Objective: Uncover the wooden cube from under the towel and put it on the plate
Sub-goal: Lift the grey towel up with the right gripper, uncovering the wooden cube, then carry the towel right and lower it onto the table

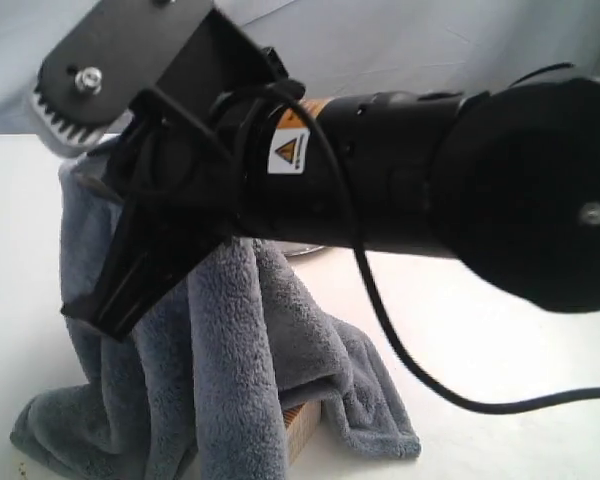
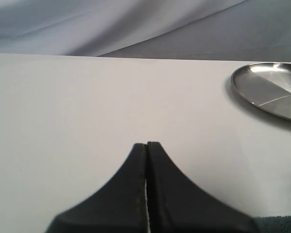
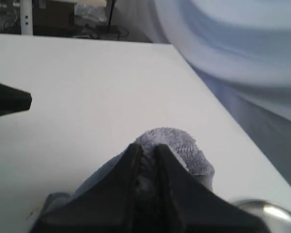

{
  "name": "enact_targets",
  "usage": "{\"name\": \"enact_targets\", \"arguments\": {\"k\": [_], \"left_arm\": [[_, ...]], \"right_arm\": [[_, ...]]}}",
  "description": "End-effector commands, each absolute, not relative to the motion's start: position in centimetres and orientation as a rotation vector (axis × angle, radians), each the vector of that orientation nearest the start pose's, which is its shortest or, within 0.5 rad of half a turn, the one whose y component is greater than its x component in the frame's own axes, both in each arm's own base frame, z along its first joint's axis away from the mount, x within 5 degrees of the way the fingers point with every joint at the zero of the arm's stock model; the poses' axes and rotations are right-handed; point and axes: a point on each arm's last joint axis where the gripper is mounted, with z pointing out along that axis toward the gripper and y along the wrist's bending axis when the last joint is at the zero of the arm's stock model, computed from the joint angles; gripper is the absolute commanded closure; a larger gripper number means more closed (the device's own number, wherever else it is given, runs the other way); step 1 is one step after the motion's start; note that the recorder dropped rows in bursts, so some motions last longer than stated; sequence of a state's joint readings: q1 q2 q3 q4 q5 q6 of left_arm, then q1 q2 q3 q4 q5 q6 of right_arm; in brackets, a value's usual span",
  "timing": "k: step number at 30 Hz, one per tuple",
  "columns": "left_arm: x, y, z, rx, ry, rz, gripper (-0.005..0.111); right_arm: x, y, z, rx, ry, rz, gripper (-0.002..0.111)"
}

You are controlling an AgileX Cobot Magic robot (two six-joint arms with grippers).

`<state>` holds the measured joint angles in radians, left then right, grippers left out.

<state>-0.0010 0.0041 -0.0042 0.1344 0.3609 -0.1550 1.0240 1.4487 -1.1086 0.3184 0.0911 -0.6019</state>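
Observation:
My right gripper [image 3: 148, 146] is shut on a fold of the blue-grey towel [image 3: 186, 148] and holds it up off the table. In the exterior view the right arm crosses the frame, its gripper [image 1: 110, 315] at the left, and the towel [image 1: 240, 380] hangs from it in a drape. A corner of the wooden cube [image 1: 302, 428] shows under the towel's lower edge. Only a sliver of the steel plate [image 1: 305, 249] shows behind the arm; the plate [image 2: 269, 87] lies bare in the left wrist view. My left gripper [image 2: 146, 144] is shut on nothing, over bare table.
The white table [image 2: 87, 121] ends at a pale backdrop cloth [image 1: 430, 40]. The black right arm [image 1: 460, 180] and its cable [image 1: 400, 350] block much of the exterior view. The left gripper's tip [image 3: 9, 102] shows at the edge of the right wrist view.

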Motion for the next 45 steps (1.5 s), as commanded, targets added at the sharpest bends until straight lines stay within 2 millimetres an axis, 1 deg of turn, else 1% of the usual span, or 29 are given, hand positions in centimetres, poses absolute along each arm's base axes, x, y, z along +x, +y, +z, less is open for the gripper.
{"name": "enact_targets", "arguments": {"k": [1, 9, 13, 18, 21, 28, 33, 35, 38, 41, 45], "left_arm": [[5.3, 0.4, 18.2, -0.052, 1.828, 0.022, 0.107], [5.3, 0.4, 18.2, -0.052, 1.828, 0.022, 0.107], [5.3, 0.4, 18.2, -0.052, 1.828, 0.022, 0.107], [5.3, 0.4, 18.2, -0.052, 1.828, 0.022, 0.107], [5.3, 0.4, 18.2, -0.052, 1.828, 0.022, 0.107], [5.3, 0.4, 18.2, -0.052, 1.828, 0.022, 0.107], [5.3, 0.4, 18.2, -0.052, 1.828, 0.022, 0.107], [5.3, 0.4, 18.2, -0.052, 1.828, 0.022, 0.107], [5.3, 0.4, 18.2, -0.052, 1.828, 0.022, 0.107], [5.3, 0.4, 18.2, -0.052, 1.828, 0.022, 0.107], [5.3, 0.4, 18.2, -0.052, 1.828, 0.022, 0.107]], "right_arm": [[17.0, 27.9, 36.4, -1.082, 1.415, 0.534, 0.108], [16.3, 26.2, 39.7, -0.964, 1.278, 0.535, 0.108], [15.7, 24.8, 41.6, -0.924, 1.192, 0.501, 0.108], [15.7, 21.7, 43.9, -0.836, 1.166, 0.482, 0.108], [15.4, 19.6, 45.0, -0.814, 1.17, 0.459, 0.108], [14.5, 15.2, 45.8, -0.862, 1.25, 0.366, 0.108], [13.9, 12.2, 46.5, -0.839, 1.278, 0.274, 0.108], [13.7, 11.3, 46.5, -0.827, 1.308, 0.252, 0.108], [14.0, 10.4, 45.8, -0.842, 1.394, 0.209, 0.108], [15.0, 9.8, 43.3, -0.886, 1.53, 0.153, 0.108], [16.7, 9.8, 39.9, -0.903, 1.603, 0.081, 0.108]]}}
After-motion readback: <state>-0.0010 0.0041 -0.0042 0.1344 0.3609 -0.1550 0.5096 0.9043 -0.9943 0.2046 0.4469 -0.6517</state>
